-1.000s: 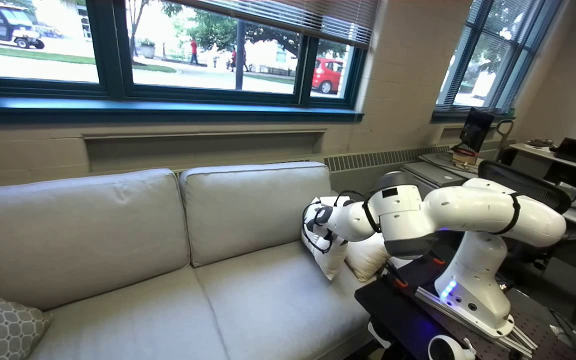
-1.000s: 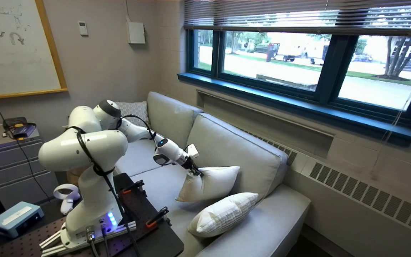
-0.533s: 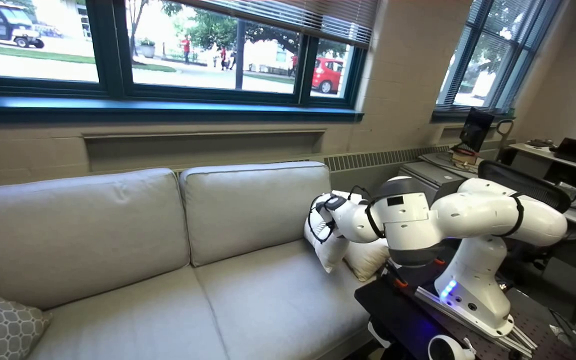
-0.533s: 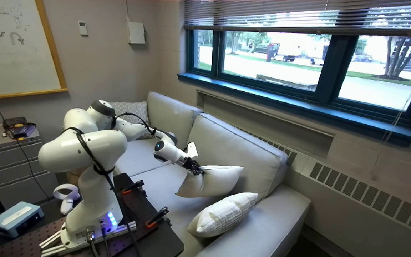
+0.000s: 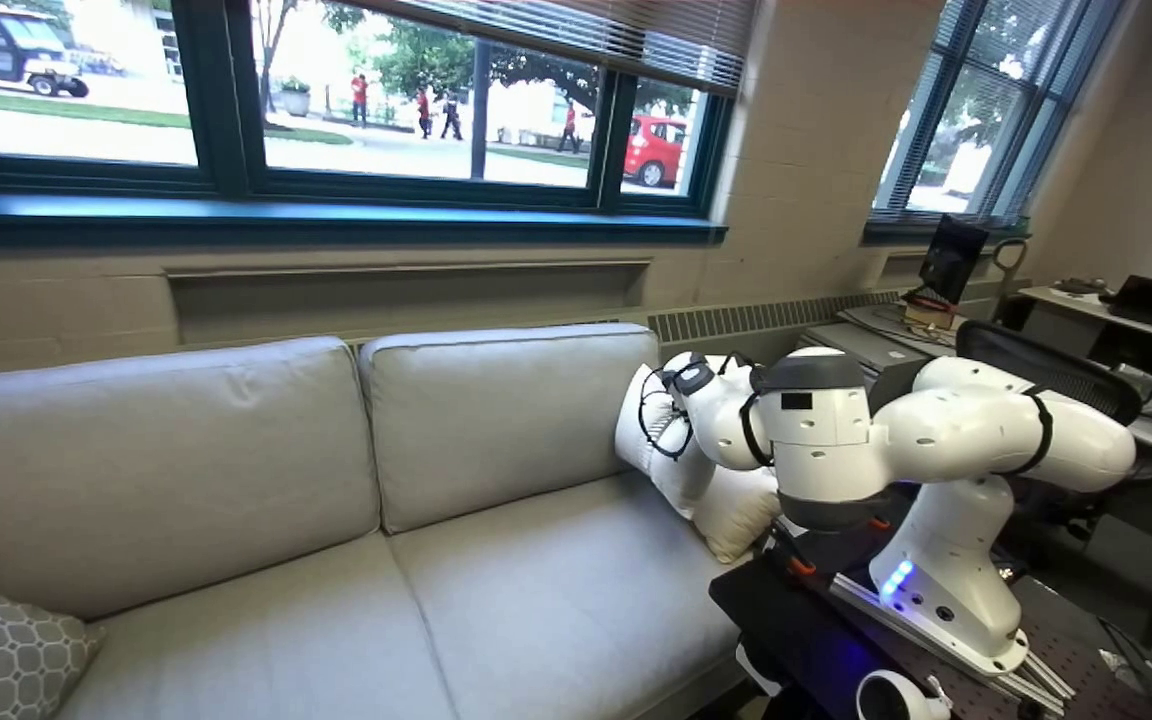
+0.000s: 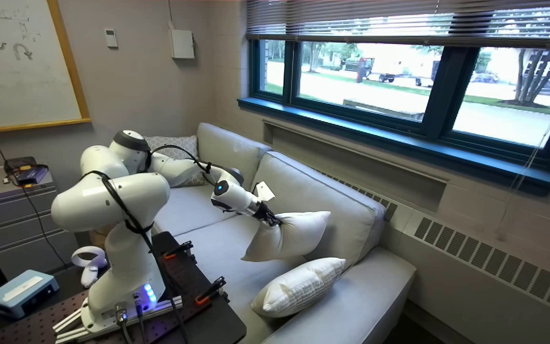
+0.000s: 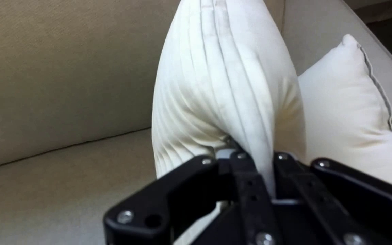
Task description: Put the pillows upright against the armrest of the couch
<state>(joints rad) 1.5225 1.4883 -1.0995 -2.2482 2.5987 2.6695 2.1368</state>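
Cream pillow now slightly higher; pinched between 2 fingers of nearly closed claw.

whiteboard, grey patterned pillow, red car outside

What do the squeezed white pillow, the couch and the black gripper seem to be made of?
Squeezed pillow: soft, matte cloth, perhaps cotton; it gathers into fine folds.
Couch: probably woven upholstery, smooth and dull, with stitched seams.
Gripper: satin black, metal or plastic I can't tell; silvery screws show.
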